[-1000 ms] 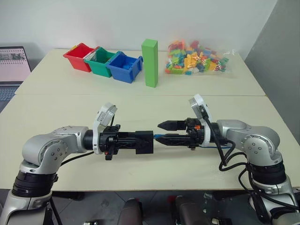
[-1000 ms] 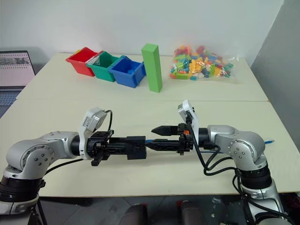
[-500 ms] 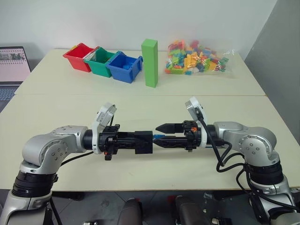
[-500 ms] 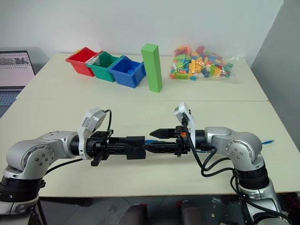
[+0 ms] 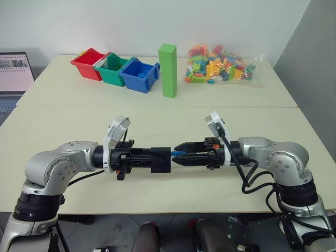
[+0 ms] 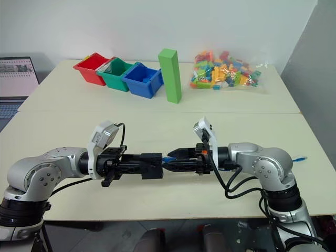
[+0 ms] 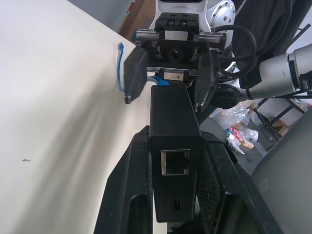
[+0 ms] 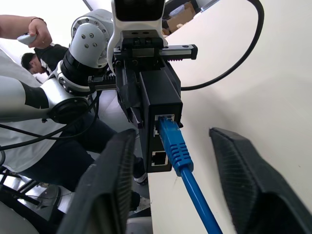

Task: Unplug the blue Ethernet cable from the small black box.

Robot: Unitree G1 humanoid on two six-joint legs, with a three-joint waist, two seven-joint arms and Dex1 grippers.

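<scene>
Near the middle of the left eye view, just below centre, the left gripper (image 5: 157, 159) is reaching level toward the right of the frame, its two black fingers clamped on the small black box (image 5: 161, 159). The left arm is bending in from the lower left, its forearm lying level above the table (image 5: 157, 113).

Facing it from the right of the frame, the right gripper (image 5: 178, 153) is pointing level toward the left, its tips just beside the box's end. Its two fingers (image 8: 105, 190) are standing partly apart, one on either side of the blue Ethernet cable (image 8: 183, 168), and in the right wrist view neither one is touching the plug. The right arm is bending in from the lower right of the frame.

The cable's plug is sitting in the upper port on the box's end face, with a second port just below it. The blue cord is running from there back between the right gripper's fingers.

Toward the top of the frame, a red bin (image 5: 87, 63), a green bin (image 5: 113, 67) and a blue bin (image 5: 140, 74) are standing in a row, with a tall green block (image 5: 168, 70) upright beside them and a bag of coloured bricks (image 5: 219, 65) to the right. A laptop (image 5: 14, 73) is sitting at the left edge.
</scene>
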